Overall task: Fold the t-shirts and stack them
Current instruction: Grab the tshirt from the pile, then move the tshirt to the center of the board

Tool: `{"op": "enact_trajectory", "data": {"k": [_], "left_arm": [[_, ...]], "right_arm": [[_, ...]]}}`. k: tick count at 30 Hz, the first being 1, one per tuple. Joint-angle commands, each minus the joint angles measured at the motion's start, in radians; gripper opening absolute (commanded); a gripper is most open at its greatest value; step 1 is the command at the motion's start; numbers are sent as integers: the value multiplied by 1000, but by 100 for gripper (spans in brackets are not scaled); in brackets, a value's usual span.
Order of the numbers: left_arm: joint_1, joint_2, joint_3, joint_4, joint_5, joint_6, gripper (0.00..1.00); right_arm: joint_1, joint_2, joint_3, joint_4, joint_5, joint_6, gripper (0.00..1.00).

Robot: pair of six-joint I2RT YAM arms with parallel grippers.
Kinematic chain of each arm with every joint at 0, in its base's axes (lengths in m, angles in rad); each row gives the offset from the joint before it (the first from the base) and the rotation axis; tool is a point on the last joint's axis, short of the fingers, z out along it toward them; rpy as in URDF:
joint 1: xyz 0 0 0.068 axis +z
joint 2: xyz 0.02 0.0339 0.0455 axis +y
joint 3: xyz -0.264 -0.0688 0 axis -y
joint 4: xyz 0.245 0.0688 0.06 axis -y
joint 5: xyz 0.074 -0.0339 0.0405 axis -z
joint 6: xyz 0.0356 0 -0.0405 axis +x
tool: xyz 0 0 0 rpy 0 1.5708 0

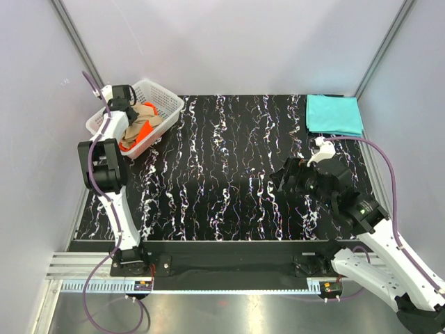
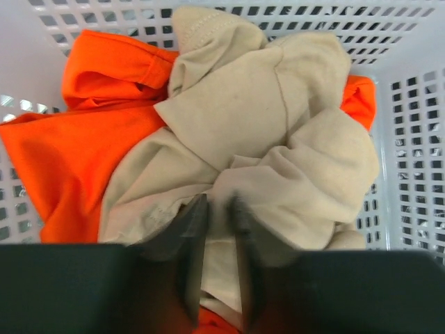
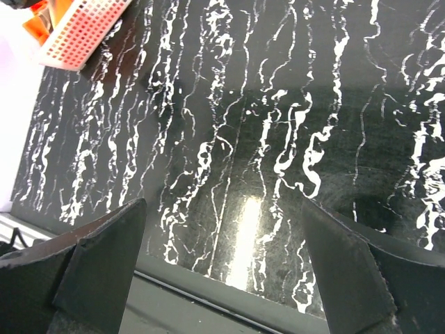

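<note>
Two left jaws nipping tan t-shirt (image 2: 278, 125), atop orange t-shirt (image 2: 76, 160), in basket (image 2: 417, 125).

Two crumpled t-shirts (image 1: 142, 122) lie in the basket (image 1: 169, 104) far left, a folded t-shirt (image 1: 334, 115) far right.

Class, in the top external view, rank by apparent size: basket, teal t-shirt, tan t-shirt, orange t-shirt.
1. basket
2. teal t-shirt
3. tan t-shirt and orange t-shirt: crumpled, partly hidden, look alike; unranked.

The left arm (image 1: 118, 212) and right arm (image 1: 381, 239) show white links, black joint housings, trailing purple cables (image 1: 389, 174) and matte dark fingers (image 3: 97, 257).
</note>
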Motion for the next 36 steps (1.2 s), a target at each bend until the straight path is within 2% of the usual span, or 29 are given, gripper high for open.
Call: {"op": "enact_trajectory", "data": {"k": [1, 2, 6, 10, 11, 15, 19, 23, 25, 29, 31, 33, 35, 36], "left_arm": [[5, -23, 42, 74, 103, 24, 6], [2, -39, 37, 82, 133, 22, 0], [-38, -205, -53, 202, 272, -2, 0], [-127, -338, -56, 209, 346, 33, 0], [-178, -366, -61, 224, 357, 47, 0], [-272, -524, -49, 255, 432, 105, 0], [-358, -645, 0, 255, 501, 140, 0], [-432, -780, -64, 275, 587, 81, 0], [-456, -820, -159, 290, 644, 45, 0], [-539, -909, -374, 295, 667, 16, 0], [-550, -935, -538, 289, 681, -8, 0], [-558, -975, -718, 280, 649, -34, 0], [-558, -997, -826, 251, 604, -48, 1], [-558, -998, -898, 228, 569, -54, 9]], "right_arm": [[0, 3, 16, 51, -26, 17, 100], [0, 1, 21, 54, -34, 19, 100], [0, 11, 31, 71, -57, 19, 100], [0, 18, 41, 68, -58, 1, 100], [0, 26, 59, 56, -66, -8, 100], [0, 61, 123, -43, -89, -19, 100], [0, 51, 156, -95, -36, 8, 100], [0, 21, 173, -121, -40, 34, 100], [0, -2, 167, -118, -51, 48, 99], [0, -17, 159, -124, -42, 65, 99], [0, -13, 154, -135, -19, 77, 98], [0, -8, 145, -153, -3, 93, 98], [0, 0, 108, -161, 3, 103, 98], [0, 3, 93, -165, 20, 123, 98]]}}
